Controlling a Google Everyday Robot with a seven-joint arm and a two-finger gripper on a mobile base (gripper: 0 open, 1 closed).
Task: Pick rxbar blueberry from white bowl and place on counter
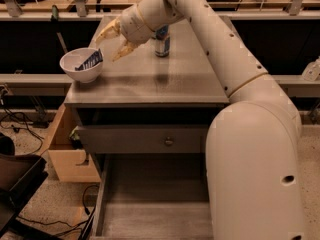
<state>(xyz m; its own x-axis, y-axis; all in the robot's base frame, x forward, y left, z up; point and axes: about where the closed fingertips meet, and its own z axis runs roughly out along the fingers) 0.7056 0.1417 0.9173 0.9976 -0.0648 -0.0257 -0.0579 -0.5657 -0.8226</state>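
Observation:
The white bowl stands at the left front corner of the grey counter. The rxbar blueberry, a dark navy bar, leans inside the bowl with one end over the right rim. My gripper hangs just right of and slightly above the bowl, its two pale yellow fingers spread open and empty, pointing left toward the bar.
A drink can stands at the back of the counter, partly behind my arm. The cabinet drawer with a round knob is below. A wooden box sits on the floor at the left. Shelving rails run behind.

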